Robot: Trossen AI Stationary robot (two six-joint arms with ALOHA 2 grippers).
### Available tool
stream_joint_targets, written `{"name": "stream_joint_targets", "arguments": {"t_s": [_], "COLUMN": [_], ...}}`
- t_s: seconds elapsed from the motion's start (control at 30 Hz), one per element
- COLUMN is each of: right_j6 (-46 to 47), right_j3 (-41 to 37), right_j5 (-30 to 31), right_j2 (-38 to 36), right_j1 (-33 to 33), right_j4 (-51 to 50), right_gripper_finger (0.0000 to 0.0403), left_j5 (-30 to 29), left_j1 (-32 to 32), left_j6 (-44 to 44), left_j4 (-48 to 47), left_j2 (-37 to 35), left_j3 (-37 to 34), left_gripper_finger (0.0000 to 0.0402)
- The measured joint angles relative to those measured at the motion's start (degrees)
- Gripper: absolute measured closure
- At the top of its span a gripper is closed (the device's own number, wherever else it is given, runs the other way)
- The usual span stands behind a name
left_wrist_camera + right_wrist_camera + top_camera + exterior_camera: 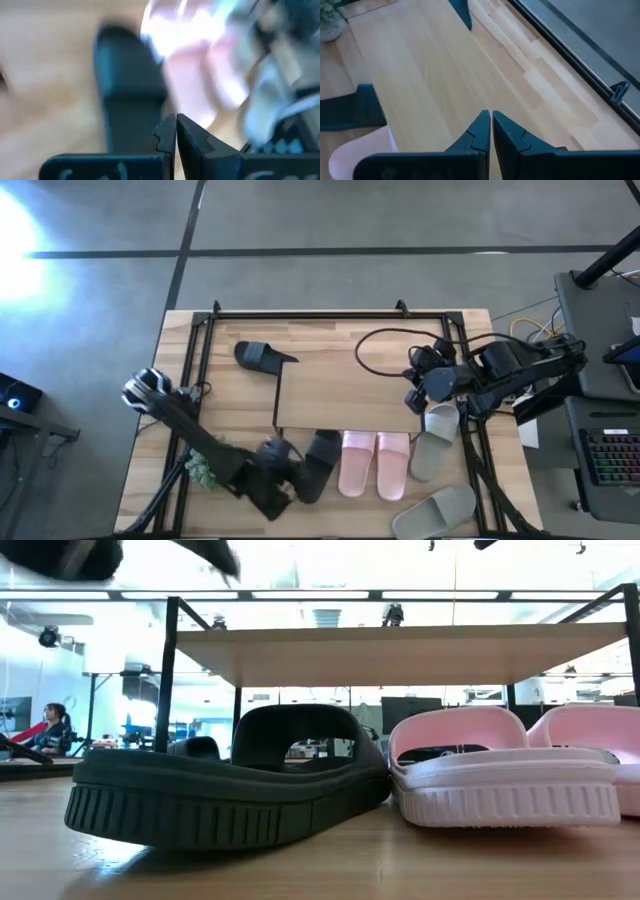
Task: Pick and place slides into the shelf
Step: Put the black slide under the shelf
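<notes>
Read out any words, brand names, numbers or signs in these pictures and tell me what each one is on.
None can be read.
The black slide and pink slide show no print in the low view.
Left pincer: pale marks on its base, too blurred to read.
Keyboard beside the table: keys too small to read.

Both grippers, left [175,131] and right [491,127], seemingly closed, empty.

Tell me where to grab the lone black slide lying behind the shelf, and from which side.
Grip the black slide across its raised strap, coming straight down from above. It lies flat on the table, one end at the shelf's corner, with open space on its other sides, and the arched strap is the part that stands clear of the sole. The left gripper looks nearer, so I'd use that arm.
</notes>
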Motion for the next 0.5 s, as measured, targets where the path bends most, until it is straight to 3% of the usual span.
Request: {"name": "stream_joint_targets", "arguments": {"t_s": [0.13, 0.23, 0.4, 0.5], "right_j6": [-0.9, -1.1, -1.2, -1.2], "right_j3": [0.0, 0.0, 0.0, 0.0], "right_j5": [-0.4, -0.4, -0.3, 0.1], "right_j2": [-0.9, -1.8, -2.7, -2.9], "right_j1": [0.0, 0.0, 0.0, -0.1], "right_j4": [0.0, 0.0, 0.2, 0.3], "right_gripper_finger": [0.0390, 0.0390, 0.0390, 0.0390], "left_j5": [-18.5, -26.6, -27.5, -24.7], "left_j1": [-1.3, -0.6, 4.6, 9.8], "left_j6": [0.0, 0.7, 5.8, 8.9], "left_j4": [-5.5, -12.1, -25.4, -33.3], "left_j2": [-8.3, -14.7, -23.1, -27.3], "left_j3": [0.1, -0.2, -0.7, -0.6], "left_gripper_finger": [0.0401, 0.0401, 0.0401, 0.0401]}}
